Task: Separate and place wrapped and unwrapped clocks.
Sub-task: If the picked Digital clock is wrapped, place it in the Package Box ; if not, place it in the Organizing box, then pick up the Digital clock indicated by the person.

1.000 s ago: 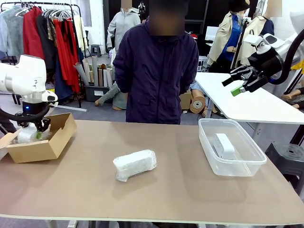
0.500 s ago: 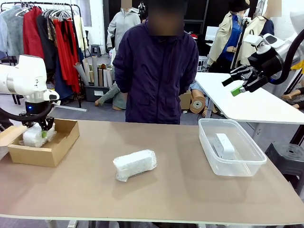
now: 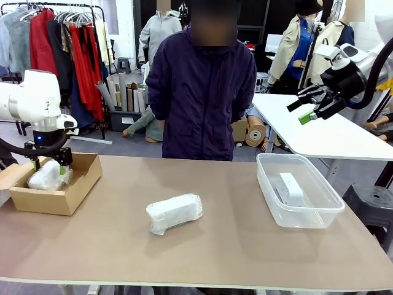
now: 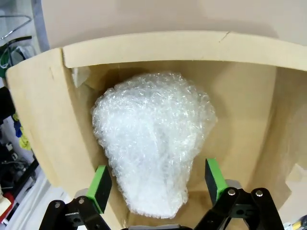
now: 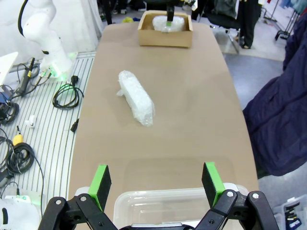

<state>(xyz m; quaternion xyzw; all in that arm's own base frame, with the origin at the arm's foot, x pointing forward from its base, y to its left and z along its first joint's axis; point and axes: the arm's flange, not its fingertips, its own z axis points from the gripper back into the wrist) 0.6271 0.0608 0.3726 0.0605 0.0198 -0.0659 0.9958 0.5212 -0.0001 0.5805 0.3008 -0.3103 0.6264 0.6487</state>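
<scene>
Bubble-wrapped clock (image 4: 153,139) now lies loose in the cardboard box (image 4: 240,96), right under the left gripper (image 4: 158,184), whose jaws have just sprung wide off it: first wrapped one placed. Farther to its right, the second wrapped clock (image 3: 174,212) waits mid-table. Farthest, the bare clock (image 3: 290,186) sits in the tub (image 3: 301,218); the right gripper (image 3: 305,109) hangs open, empty.

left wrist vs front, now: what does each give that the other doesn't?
Left wrist: the cardboard box interior, the bubble-wrapped bundle lying in it between the pads of the open left tool. Front: a second wrapped bundle on the table, the bare white block in the clear tub, the open right tool held high, the person. Shared: box, its bundle, left tool above it.
</scene>
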